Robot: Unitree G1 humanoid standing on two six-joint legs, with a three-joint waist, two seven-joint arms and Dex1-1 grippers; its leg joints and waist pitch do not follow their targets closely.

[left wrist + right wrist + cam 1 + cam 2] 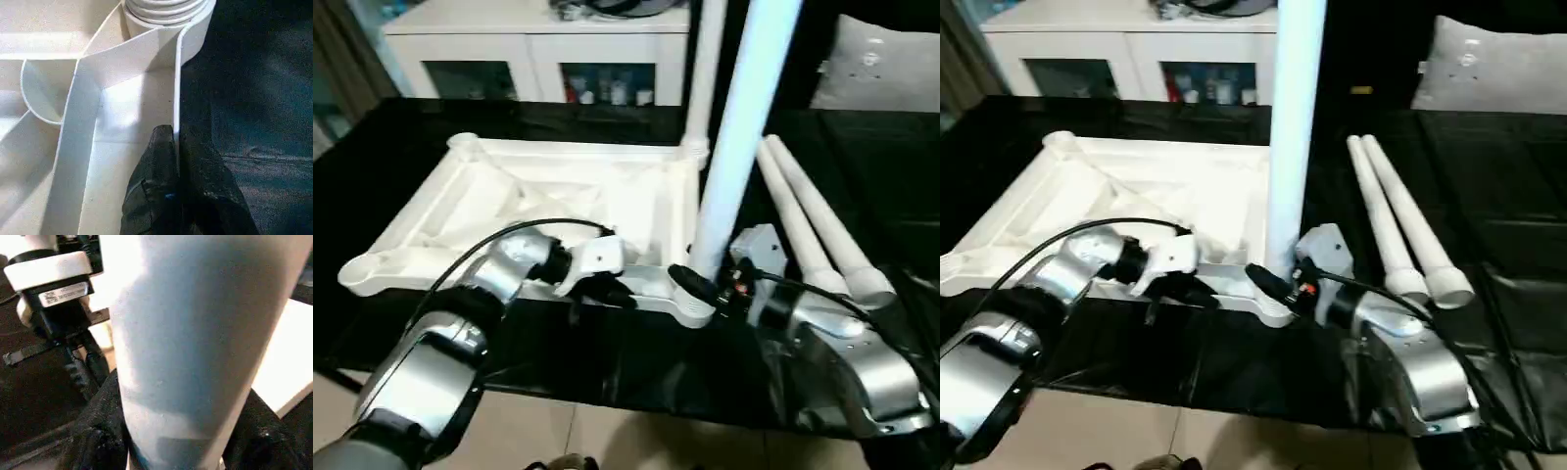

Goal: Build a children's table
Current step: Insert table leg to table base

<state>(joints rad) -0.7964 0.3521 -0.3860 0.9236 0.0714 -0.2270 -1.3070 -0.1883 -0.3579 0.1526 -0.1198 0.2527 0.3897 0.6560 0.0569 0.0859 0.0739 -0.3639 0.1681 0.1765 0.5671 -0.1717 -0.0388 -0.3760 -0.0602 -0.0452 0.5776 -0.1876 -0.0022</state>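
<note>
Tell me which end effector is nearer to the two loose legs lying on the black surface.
Right. The right end effector grips the upright leg at the tabletop's near corner, just beside the two loose legs. The left end effector clamps the tabletop's near rim, farther away.

Looking forward and down from the head at the upturned table top (558,211), stereo pair nearly identical. Left wrist close along its fingers (161,166) at the rim; right wrist pressed against the upright leg (195,333).

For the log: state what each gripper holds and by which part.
The left gripper pinches the near side rim of the upturned table top. The right gripper clasps an upright leg near its lower end.
</note>
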